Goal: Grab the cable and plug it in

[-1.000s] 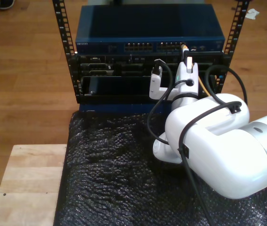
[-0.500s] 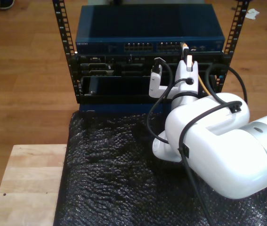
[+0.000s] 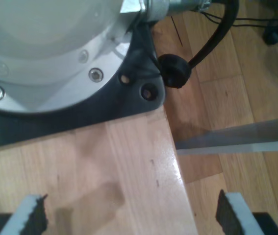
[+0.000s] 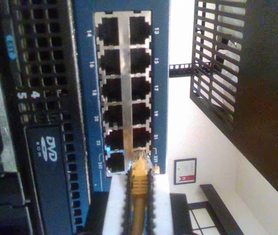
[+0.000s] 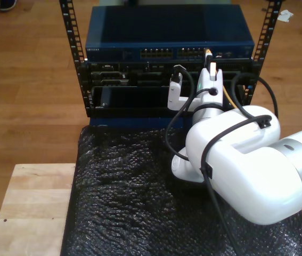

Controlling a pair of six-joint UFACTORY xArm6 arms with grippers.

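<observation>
Second end effector (image 4: pixel 138 205) clenched on yellow network cable (image 4: pixel 139 191), clear plug (image 4: pixel 139 165) at six o'clock of switch port block (image 4: pixel 125 93): slight tilt risks jamming against port rim; first end effector (image 3: pixel 129 218) released, idle over counter (image 3: pixel 129 171).

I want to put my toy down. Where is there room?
The pale wooden tabletop, at the exterior view's left beside the black bubble wrap, is bare. It's crowded near the blue switch, where my second gripper holds the cable at the ports.

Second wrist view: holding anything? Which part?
My second hand grips the cable just behind its plug, which sits at the switch's end port.
</observation>
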